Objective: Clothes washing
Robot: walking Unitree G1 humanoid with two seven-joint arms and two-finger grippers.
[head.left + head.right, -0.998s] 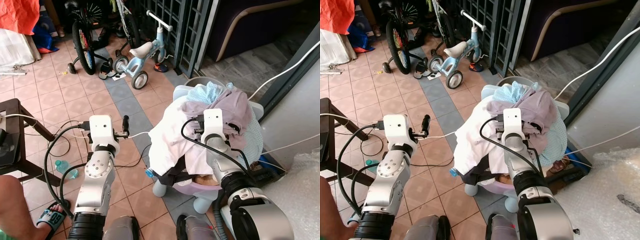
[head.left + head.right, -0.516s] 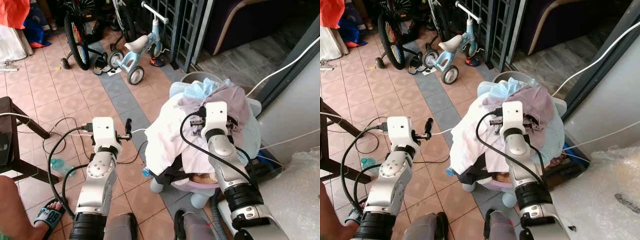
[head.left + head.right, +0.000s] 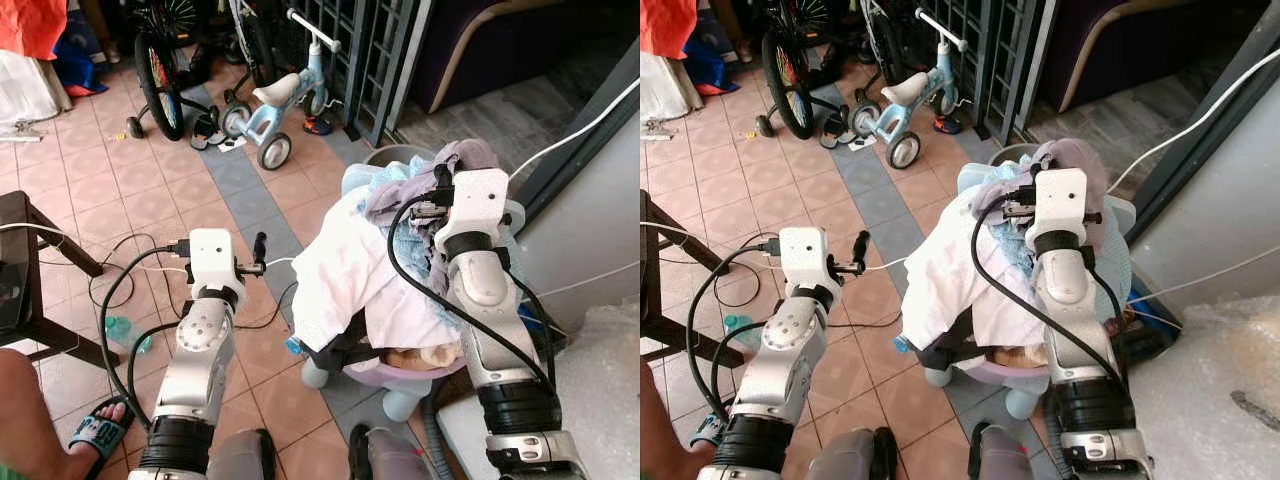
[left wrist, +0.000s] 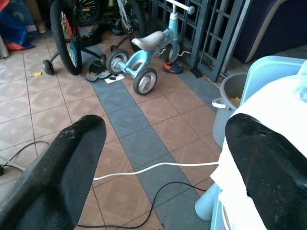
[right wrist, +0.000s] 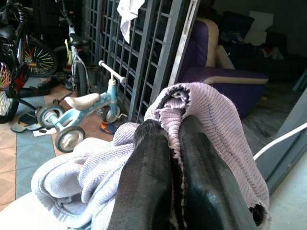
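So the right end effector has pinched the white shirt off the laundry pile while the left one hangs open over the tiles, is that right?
Not quite. The right end effector is shut on the lilac knit garment, not the white shirt; the right wrist view shows the lilac knit pinched between its fingers. The left end effector is indeed open over the tiled floor.

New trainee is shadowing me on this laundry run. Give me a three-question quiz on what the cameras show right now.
1. True or false: the right tool is shut on the lilac garment.
2. The left tool is: A) open, holding nothing; B) gripping the white cloth; C) gripping the white cable.
3. What does the laundry pile sit in?

Key: 1 true. 2 A. 3 A pale blue basket.
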